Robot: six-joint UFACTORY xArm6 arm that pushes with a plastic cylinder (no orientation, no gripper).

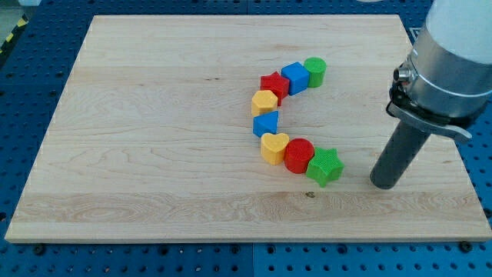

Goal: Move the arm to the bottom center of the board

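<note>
My tip rests on the wooden board at the view's right, a short way right of the green star. The blocks form a curved chain in the board's middle: green cylinder, blue cube, red star, yellow hexagon-like block, a small blue block, yellow heart, red cylinder, then the green star. My tip touches none of them.
The arm's large grey body hangs over the board's right edge. A blue perforated table surrounds the board on all sides.
</note>
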